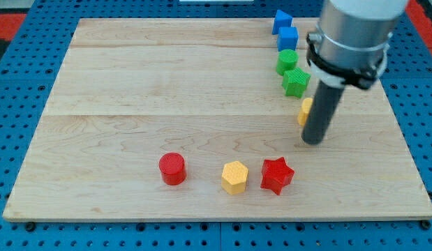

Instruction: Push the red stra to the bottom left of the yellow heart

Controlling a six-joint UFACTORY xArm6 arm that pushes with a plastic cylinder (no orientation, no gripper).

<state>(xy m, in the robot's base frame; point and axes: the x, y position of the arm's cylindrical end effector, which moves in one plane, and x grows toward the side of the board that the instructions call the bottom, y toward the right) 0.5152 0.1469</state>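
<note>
Near board's right edge, my tip (312, 141) holds nothing, well above red star (276, 175); careless push risks hitting yellow hexagon (234, 177), part-hidden yellow block (306, 110)

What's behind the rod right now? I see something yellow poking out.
A yellow block sits behind my tip, showing only at the rod's left edge. The rod covers the rest, so its shape cannot be told. The red star lies apart, toward the view's bottom.

The dark rod is held upright at the view's right, hung from a grey cylindrical wrist (cut off by the top edge). My tip (312, 141) is set down on the surface.
</note>
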